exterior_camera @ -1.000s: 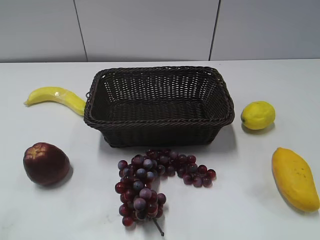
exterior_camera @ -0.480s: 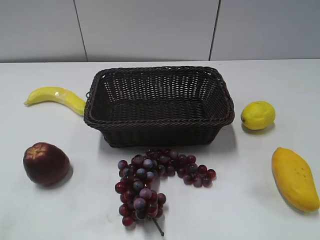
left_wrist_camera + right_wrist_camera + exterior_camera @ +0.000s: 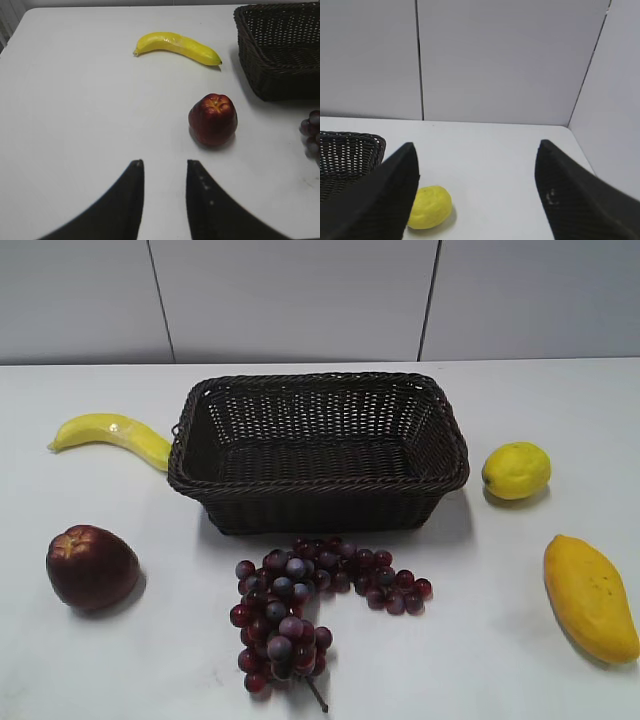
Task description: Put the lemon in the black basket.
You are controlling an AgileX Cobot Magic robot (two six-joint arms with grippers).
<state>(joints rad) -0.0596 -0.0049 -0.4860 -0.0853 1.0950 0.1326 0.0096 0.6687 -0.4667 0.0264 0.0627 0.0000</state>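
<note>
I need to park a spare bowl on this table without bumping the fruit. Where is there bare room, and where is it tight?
Bare table lies behind the black basket and the lemon, and between the mango and the grapes. It is tight where the grapes crowd the basket's front and the banana nears its left rim. The basket itself is empty.

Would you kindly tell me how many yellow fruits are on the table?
3: the banana left of the black basket, the lemon right of it, the mango front right. None appears hidden.

Bright even overhead light, soft short shadows under fruit on the bench (image 3: 520, 660), wrist views slightly soft, no glare.
</note>
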